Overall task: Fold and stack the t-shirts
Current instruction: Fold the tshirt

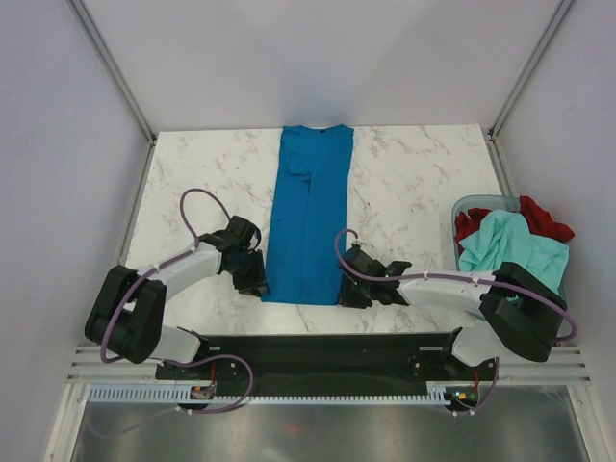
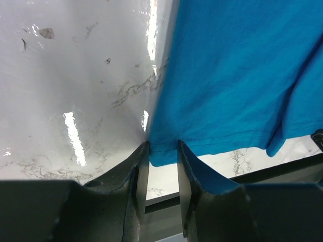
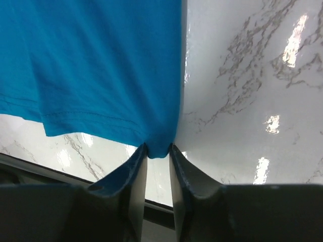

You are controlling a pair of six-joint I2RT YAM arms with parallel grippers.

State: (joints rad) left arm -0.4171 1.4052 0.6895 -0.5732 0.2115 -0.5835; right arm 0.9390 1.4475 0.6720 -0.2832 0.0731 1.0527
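Observation:
The vivid blue t-shirt (image 1: 308, 214) lies folded into a long narrow strip down the middle of the table, collar at the far end. My left gripper (image 1: 255, 279) is at its near left corner; in the left wrist view the hem (image 2: 164, 154) lies flat between the parted fingertips, so the gripper (image 2: 161, 151) is open around it. My right gripper (image 1: 351, 289) is at the near right corner; the corner of the shirt (image 3: 157, 148) is bunched between its fingertips (image 3: 158, 151). The mint-teal t-shirt (image 1: 510, 245) and red t-shirt (image 1: 544, 219) lie in the basket.
The translucent grey-blue basket (image 1: 464, 207) stands at the right edge of the marble table (image 1: 414, 173). A black base strip (image 1: 318, 351) runs along the near edge. Frame posts and white walls close in the sides and back.

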